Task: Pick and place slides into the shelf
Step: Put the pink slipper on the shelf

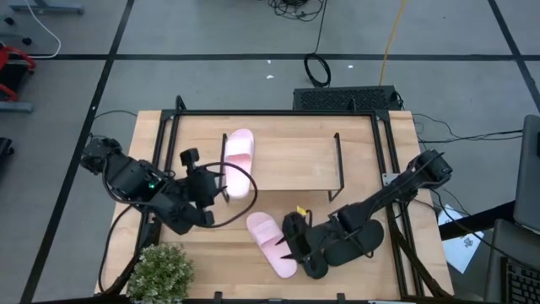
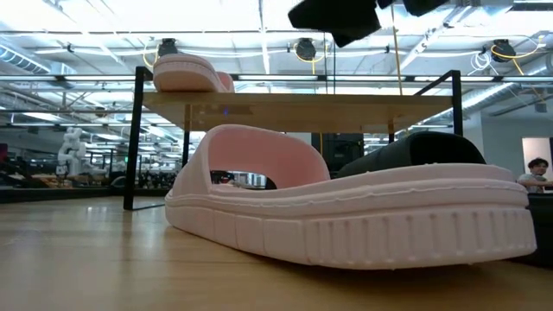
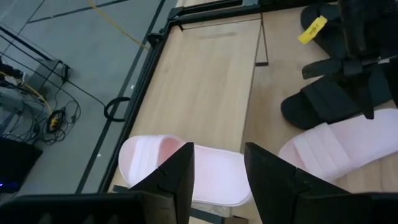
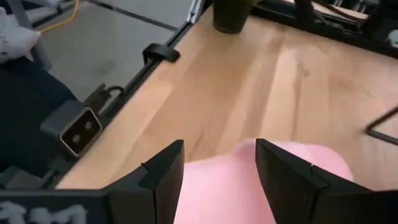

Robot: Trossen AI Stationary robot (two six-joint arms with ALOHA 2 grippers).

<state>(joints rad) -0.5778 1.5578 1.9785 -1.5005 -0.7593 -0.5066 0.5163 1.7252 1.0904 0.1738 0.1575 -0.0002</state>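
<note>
High view: one pink slide (image 1: 240, 149) lies on the shelf (image 1: 295, 160) at its left end. Left tool (image 1: 221, 187) hovers beside it, fingers apart, empty. Right tool (image 1: 295, 241), fingers apart, sits over the second pink slide (image 1: 272, 243) on the bench (image 1: 228, 270), with the black slides (image 1: 350, 243) alongside.

Matt foam pink slide (image 2: 346, 203) lies in front of the light wooden shelf (image 2: 302, 111).

High view looks straight down; low view sits at table (image 1: 337, 270) level, close against the pink slide (image 2: 346, 207) both share.
</note>
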